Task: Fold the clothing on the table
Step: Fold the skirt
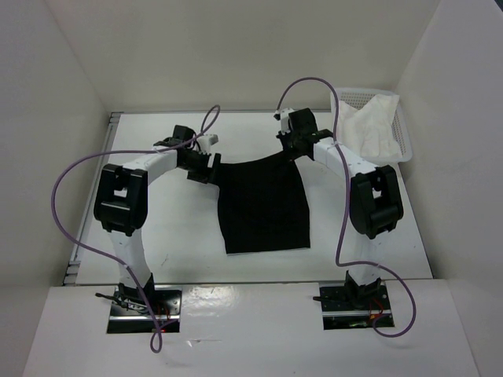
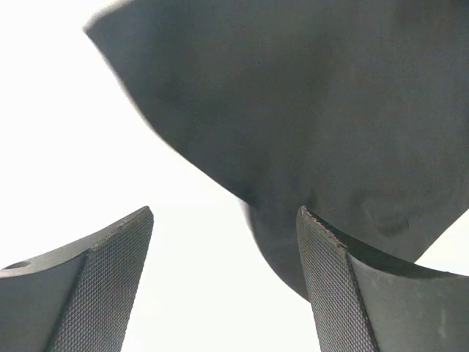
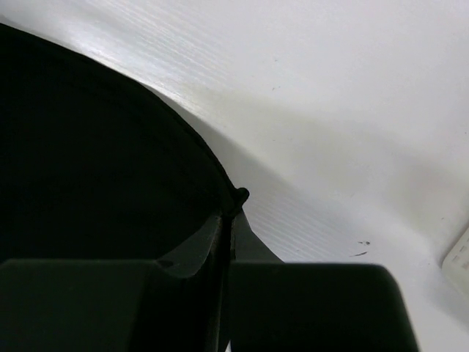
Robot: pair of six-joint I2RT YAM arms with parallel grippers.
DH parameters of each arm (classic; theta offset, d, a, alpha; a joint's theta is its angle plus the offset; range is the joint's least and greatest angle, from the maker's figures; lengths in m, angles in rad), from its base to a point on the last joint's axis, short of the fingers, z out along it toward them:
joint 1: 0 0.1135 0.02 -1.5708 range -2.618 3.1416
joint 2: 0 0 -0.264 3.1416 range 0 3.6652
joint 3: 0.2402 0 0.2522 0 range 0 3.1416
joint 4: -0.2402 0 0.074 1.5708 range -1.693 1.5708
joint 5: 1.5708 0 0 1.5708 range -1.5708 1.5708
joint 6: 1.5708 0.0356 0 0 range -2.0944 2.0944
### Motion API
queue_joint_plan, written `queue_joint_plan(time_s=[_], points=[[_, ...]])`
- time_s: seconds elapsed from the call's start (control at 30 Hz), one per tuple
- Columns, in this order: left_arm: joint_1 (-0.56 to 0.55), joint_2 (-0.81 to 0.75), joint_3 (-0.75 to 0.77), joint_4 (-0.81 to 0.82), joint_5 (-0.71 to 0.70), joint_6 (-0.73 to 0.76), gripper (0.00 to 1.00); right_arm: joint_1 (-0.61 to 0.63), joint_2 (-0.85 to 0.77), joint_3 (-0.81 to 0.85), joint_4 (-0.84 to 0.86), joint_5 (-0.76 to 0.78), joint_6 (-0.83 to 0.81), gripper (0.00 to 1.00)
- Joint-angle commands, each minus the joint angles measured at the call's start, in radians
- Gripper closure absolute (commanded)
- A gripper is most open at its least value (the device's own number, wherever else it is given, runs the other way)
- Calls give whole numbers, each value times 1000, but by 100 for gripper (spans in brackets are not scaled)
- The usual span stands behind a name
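The black clothing lies flat on the white table between the two arms, roughly rectangular, with its far right corner drawn up. My right gripper is shut on that corner; in the right wrist view the jaws pinch the clothing's hem. My left gripper stands at the clothing's far left corner. In the left wrist view its fingers are spread wide with white table and a bit of the clothing between them, and the clothing hangs blurred just beyond the left gripper.
A white mesh basket holding a white cloth stands at the back right, close to the right arm. A metal rail runs along the table's left edge. White walls enclose the table on three sides.
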Motion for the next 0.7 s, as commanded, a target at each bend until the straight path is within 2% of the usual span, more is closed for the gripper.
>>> queue_joint_plan(time_s=[0.0, 0.23, 0.67], points=[[36, 40, 69, 63, 42, 26, 16, 14, -56, -5, 21, -11, -10, 100], [36, 181, 153, 101, 97, -10, 22, 23, -56, -5, 21, -11, -19, 100], [36, 232, 162, 129, 88, -1, 26, 23, -47, 5, 12, -11, -19, 100]])
